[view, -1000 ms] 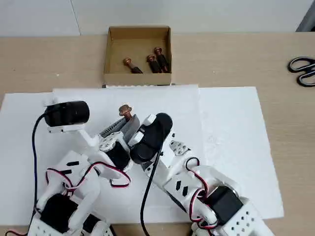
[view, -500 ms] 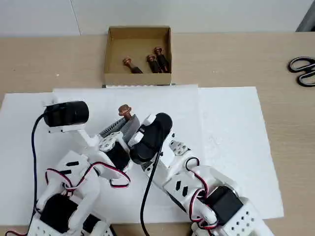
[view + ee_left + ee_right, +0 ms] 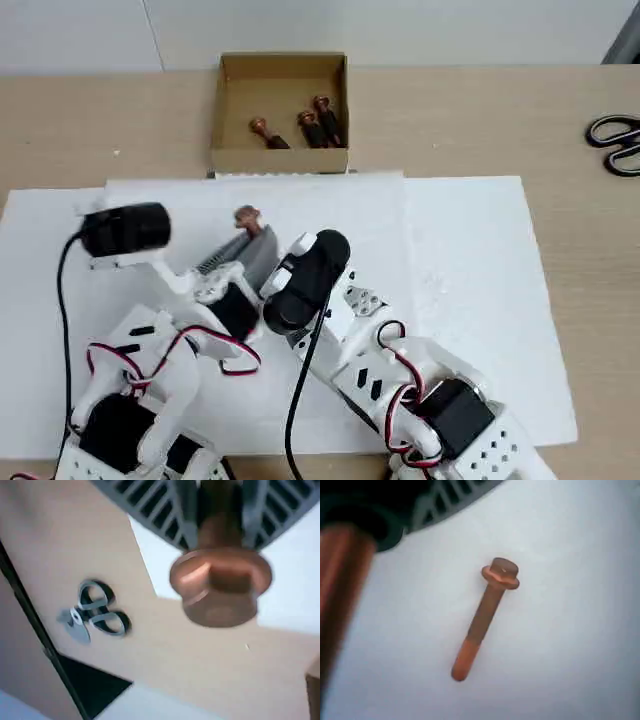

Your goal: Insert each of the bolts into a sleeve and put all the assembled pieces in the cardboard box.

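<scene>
High view: left hand (image 3: 248, 238) clenched on a bolt (image 3: 247, 216), head pointing toward the cardboard box (image 3: 280, 160) at twelve o'clock. Carried too low, it could strike the box's near wall and slip free.

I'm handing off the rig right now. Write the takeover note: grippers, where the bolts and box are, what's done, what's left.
Left gripper: shut on a bolt, over the sheet, short of the box. I can't tell whether that bolt is sleeved.
Right arm: close beside the left; its grip can't be judged.
Box: three pieces inside.
Loose bolt: lying on the sheet.
Done: three boxed.
Left: finish and box the held bolt, then the loose bolt.
</scene>
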Tool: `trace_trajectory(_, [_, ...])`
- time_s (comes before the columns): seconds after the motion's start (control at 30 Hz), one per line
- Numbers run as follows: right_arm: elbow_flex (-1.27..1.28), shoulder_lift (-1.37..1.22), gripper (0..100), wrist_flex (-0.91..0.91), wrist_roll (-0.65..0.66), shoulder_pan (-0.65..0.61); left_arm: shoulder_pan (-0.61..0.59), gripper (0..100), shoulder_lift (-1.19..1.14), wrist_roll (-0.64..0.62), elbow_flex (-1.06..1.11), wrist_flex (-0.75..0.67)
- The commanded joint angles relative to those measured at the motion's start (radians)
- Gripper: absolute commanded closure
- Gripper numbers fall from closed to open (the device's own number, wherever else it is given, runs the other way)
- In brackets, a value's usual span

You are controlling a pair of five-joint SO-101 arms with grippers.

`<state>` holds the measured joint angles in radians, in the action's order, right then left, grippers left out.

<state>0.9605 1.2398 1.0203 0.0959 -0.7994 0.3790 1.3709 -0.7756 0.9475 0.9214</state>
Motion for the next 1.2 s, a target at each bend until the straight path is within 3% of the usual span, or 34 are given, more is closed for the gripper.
trace_trajectory(0.0, [-0.060, 0.016, 99.6, -0.016, 0.008, 0.005, -0.044, 99, 0.003, 0.037, -0.022, -0.034])
trace_trajectory(0.23, [-0.060, 0.016, 99.6, -0.025, 0.011, 0.005, -0.037, 99, 0.008, 0.037, 0.015, -0.032])
trace_trajectory(0.4, [-0.060, 0.016, 99.6, -0.025, 0.011, 0.005, 0.038, 99, 0.005, 0.011, 0.015, -0.031])
trace_trajectory(1.0, [-0.060, 0.016, 99.6, -0.079, 0.014, 0.008, 0.058, 99, 0.011, 0.006, 0.065, -0.025])
trace_trajectory(1.17, [-0.060, 0.013, 99.6, -0.090, 0.014, 0.010, 0.132, 99, 0.011, 0.006, 0.059, 0.075])
